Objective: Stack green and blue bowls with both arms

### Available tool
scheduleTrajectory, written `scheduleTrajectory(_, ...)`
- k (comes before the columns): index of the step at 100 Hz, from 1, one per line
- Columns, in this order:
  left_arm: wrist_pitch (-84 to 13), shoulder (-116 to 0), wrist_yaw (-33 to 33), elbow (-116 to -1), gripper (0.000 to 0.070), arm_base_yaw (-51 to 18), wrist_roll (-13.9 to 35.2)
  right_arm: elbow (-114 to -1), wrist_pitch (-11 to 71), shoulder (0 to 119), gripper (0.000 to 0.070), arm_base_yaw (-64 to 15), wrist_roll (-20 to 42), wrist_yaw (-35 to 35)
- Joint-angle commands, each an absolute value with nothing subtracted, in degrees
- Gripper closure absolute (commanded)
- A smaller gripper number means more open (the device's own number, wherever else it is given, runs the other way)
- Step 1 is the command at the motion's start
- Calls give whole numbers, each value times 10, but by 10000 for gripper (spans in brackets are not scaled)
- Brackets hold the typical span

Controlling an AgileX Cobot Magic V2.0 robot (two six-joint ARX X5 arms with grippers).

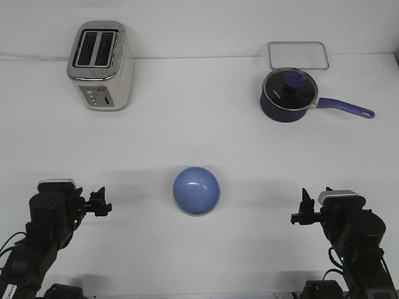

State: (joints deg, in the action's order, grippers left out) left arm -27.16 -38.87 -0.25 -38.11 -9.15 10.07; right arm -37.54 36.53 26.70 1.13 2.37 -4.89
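Blue bowl midway between two empty grippers

The blue bowl (196,190) sits upright, low on the white table (199,137), with a pale rim at its lower edge (perhaps the green bowl beneath; I cannot tell). The left gripper (101,204) and right gripper (302,215) flank it about equally, well apart, holding nothing; jaw opening unclear.

Front view: blue bowl (196,190) at near centre between my left gripper (100,203) and right gripper (303,214); toaster (100,65) far left, lidded saucepan (288,95) far right.
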Motion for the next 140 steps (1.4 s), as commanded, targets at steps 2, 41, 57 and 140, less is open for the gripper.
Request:
scheduleTrajectory(2, -250, -354, -4, -347, 272, -93, 132, -379, 358, 267, 276, 10, 28, -49)
scheduleTrajectory(41, -217, -273, -4, -327, 273, -95, 124, -379, 360, 267, 276, 10, 28, -49)
scheduleTrajectory(57, -209, -272, -4, -327, 273, -95, 125, -379, 360, 267, 277, 10, 28, -49)
scheduleTrajectory(140, -209, -272, -4, -327, 689, -95, 125, -379, 360, 267, 700, 10, 28, -44)
